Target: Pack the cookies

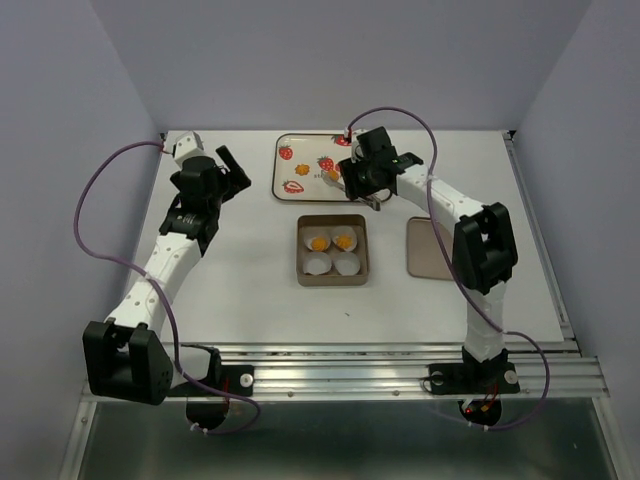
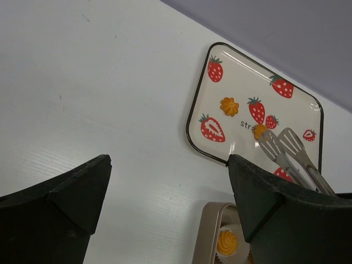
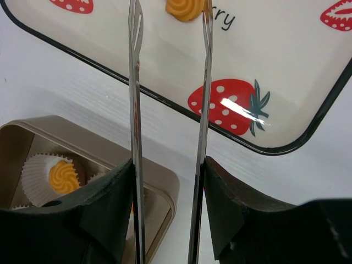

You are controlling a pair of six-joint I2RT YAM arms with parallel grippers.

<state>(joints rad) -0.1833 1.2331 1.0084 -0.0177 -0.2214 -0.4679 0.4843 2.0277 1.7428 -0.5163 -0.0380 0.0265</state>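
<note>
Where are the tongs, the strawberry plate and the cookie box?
tongs [image 3: 135,110], right wrist view, on the left blade.
strawberry plate [image 2: 242,74], left wrist view, on bare cream surface.
cookie box [image 1: 333,281], top view, on its near wall.

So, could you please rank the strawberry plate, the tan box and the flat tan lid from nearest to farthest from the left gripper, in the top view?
1. strawberry plate, right of the left gripper, at the back.
2. tan box, mid-table, nearer the bases.
3. flat tan lid, far right, beyond the box.
</note>
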